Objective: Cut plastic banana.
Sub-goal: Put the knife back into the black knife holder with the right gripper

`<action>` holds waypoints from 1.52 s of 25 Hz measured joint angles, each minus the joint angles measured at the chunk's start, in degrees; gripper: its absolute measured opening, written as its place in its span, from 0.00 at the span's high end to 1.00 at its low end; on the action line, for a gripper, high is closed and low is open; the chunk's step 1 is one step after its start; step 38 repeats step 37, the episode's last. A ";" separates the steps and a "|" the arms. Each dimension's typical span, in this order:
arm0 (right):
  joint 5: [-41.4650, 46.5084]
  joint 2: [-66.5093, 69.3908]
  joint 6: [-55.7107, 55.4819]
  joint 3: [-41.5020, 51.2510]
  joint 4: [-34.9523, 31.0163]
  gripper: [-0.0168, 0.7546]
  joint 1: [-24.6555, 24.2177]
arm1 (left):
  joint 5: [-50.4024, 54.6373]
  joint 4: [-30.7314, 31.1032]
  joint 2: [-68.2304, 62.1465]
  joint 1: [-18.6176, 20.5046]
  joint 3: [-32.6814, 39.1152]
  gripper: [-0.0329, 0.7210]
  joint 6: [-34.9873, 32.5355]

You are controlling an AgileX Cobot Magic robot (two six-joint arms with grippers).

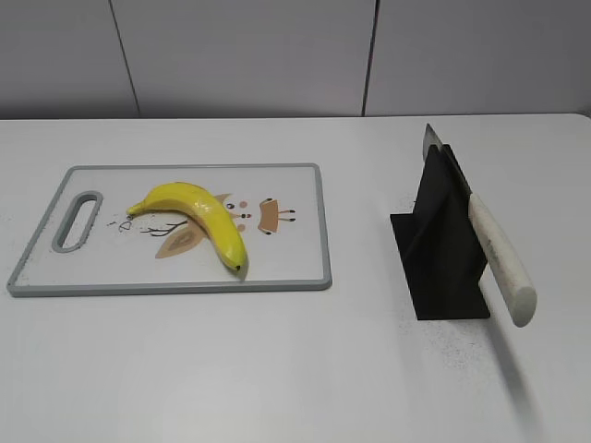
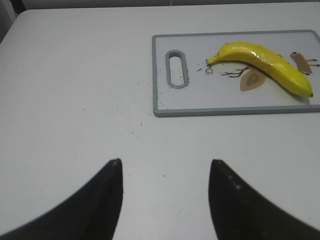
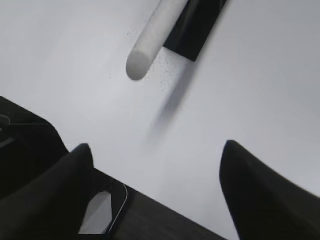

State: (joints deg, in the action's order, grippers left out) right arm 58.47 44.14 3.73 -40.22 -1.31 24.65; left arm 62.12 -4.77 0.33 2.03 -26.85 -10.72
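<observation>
A yellow plastic banana (image 1: 199, 217) lies on a white cutting board (image 1: 305, 268) with a grey rim, left of centre. Both also show in the left wrist view, the banana (image 2: 265, 62) and the board (image 2: 200, 102), at the upper right. A knife with a white handle (image 1: 499, 254) rests slanted in a black holder (image 1: 439, 249) on the right. Its handle end (image 3: 150, 42) and the holder (image 3: 195, 27) show at the top of the right wrist view. My left gripper (image 2: 165, 162) is open and empty over bare table, short of the board. My right gripper (image 3: 157, 145) is open and empty near the table's front edge, short of the knife. Neither gripper shows in the exterior view.
The white table (image 1: 277, 369) carries small dark specks near the holder and the board. A dark floor and a dark object (image 3: 105, 210) show past the table's edge in the right wrist view. A grey panelled wall (image 1: 277, 55) stands behind.
</observation>
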 joint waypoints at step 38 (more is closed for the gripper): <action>0.94 -44.55 0.45 10.77 -3.34 0.25 -22.24 | -0.07 -0.06 0.00 0.00 0.00 0.25 0.00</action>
